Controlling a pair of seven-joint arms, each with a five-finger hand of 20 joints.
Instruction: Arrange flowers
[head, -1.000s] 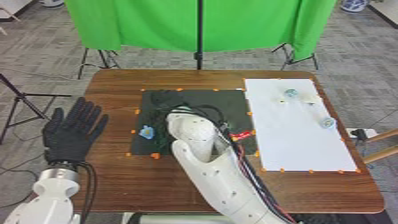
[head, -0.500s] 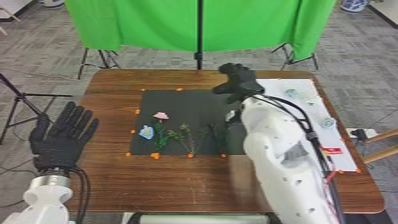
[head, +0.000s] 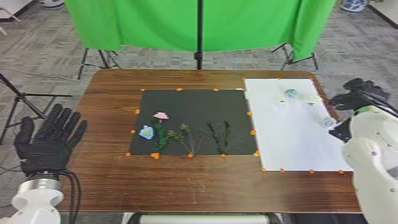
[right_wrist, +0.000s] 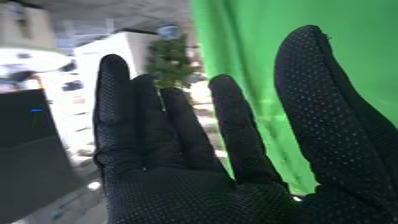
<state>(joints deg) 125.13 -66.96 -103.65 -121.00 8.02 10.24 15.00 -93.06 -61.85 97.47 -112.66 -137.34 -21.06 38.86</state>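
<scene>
My left hand (head: 49, 145) is open, palm up, off the table's left edge. My right hand (head: 362, 95) is beyond the white sheet's right edge; in the right wrist view the hand (right_wrist: 187, 192) is open with straight fingers, holding nothing. On the black mat (head: 191, 102) lie a pink flower (head: 161, 115), a blue flower (head: 147, 132) and green stems (head: 187, 137), with darker stems (head: 219, 136) to their right. The white sheet (head: 284, 135) bears a pale blue-green item (head: 290, 93), small pale items near it, and another bluish item (head: 329, 122) at its right edge, close to the right hand.
Orange markers (head: 155, 155) line the mat and the sheet on the brown table (head: 178, 185). Behind the table hangs a green curtain (head: 151, 25) with a black stand (head: 199, 56). Wooden legs (head: 382, 145) stand off the table's right side.
My right arm has swung from over the black mat rightward across the white sheet to beyond its right side, uncovering the flowers and stems. The left hand has shifted slightly left.
</scene>
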